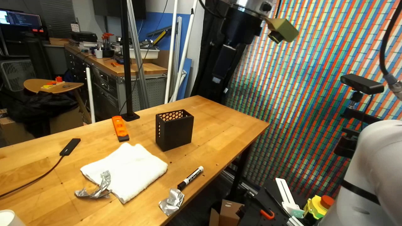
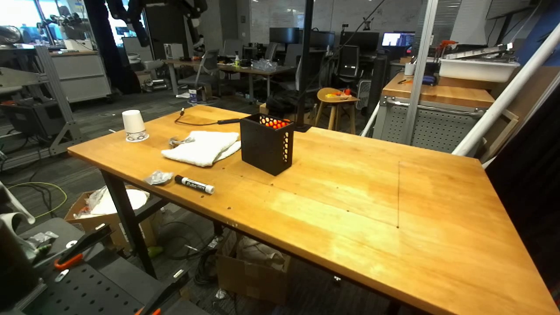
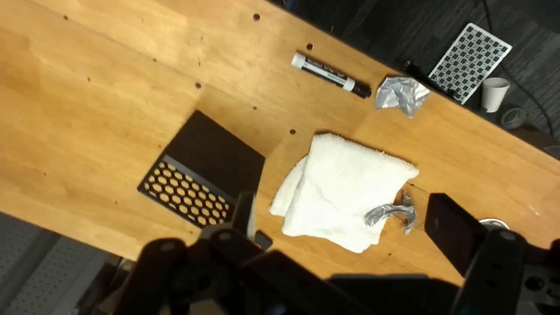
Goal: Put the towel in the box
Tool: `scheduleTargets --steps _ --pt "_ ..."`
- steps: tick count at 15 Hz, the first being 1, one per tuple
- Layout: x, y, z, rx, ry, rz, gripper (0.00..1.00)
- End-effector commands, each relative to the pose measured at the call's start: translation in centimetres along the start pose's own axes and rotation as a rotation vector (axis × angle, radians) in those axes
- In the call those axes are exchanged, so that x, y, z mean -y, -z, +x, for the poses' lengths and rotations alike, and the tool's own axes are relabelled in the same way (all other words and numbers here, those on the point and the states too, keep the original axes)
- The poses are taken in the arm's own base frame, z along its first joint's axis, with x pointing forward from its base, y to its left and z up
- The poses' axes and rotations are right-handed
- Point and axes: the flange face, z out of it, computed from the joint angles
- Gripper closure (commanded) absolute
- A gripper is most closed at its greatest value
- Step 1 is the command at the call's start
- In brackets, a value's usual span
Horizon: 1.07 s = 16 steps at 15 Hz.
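A folded white towel (image 1: 125, 169) lies flat on the wooden table, a short way from the black box (image 1: 174, 130). In the wrist view the towel (image 3: 345, 188) shows its loose folded edge towards the box (image 3: 210, 162). That box stands upright with its top open and honeycomb holes in its sides. Crumpled silver foil (image 3: 391, 214) rests partly on one edge of the towel. My gripper (image 3: 343, 214) is high above the table, fingers wide apart, touching nothing. The gripper (image 2: 168, 37) also hangs at the top of an exterior view, well above the towel (image 2: 203, 146).
A black-and-white marker (image 1: 190, 177) and a second foil lump (image 1: 171, 201) lie near the table edge. An orange level (image 1: 120, 128) lies beside the black post (image 1: 127, 62). A cabled hub (image 1: 70, 146) and a paper cup (image 2: 133, 124) are farther along the table.
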Motion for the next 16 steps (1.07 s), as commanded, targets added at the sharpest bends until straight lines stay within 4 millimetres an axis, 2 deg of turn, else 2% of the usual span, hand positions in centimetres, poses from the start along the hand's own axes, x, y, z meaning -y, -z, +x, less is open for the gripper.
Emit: scheduleTargets --steps 1,4,7,8,11,16 --pt "2.9 -1.2 5.8 -0.066 0.162 -0.021 0.00" --pt "5.2 -4.1 10.1 -0.096 0.281 -0.031 0.00" --pt "6.1 -7.6 13.3 -0.101 0.364 -0.025 0.00" --pt "6.0 -9.4 14.2 -0.095 0.388 -0.018 0.00" --pt "5.3 -13.5 16.2 -0.072 0.450 0.000 0.00" --pt "4.2 -21.6 17.9 -0.002 0.520 0.053 0.00"
